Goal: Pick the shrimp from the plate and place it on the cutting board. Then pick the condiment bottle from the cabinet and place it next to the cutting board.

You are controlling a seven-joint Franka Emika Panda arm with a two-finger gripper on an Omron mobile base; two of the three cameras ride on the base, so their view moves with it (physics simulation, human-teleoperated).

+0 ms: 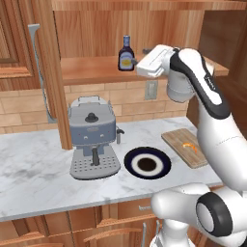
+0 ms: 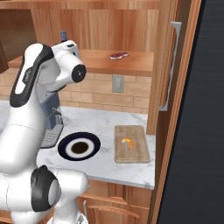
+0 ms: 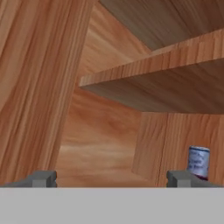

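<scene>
A simulated kitchen with a white marble surface (image 1: 38,169) below a reddish-brown wooden cabinet (image 1: 91,67) that has a long open shelf. The first half of the task looks finished: the small orange shrimp (image 1: 190,146) lies on the light wooden cutting board (image 1: 176,140) at the right end of the surface, and the round plate (image 1: 131,166) with the navy rim, just left of the board, holds nothing visible. A grey coffee machine (image 1: 92,137) stands left of the plate. The second half appears under way but not yet done. The dark-brown bottle (image 1: 126,54) with a blue cap and yellow-and-white label stands upright on the cabinet shelf. The white arm is raised to shelf height, its hand just to the right of the bottle. From the hand camera, the claw (image 3: 111,178) is spread wide open, its two grey tips far apart with nothing between them; the bottle's cap and neck show beyond one tip, off to the side rather than centred. A small dark red lump (image 2: 119,55) also lies on the shelf, well apart from the bottle. Still to do, by my judgement: line up on the bottle, grasp it, and set it beside the board.
</scene>
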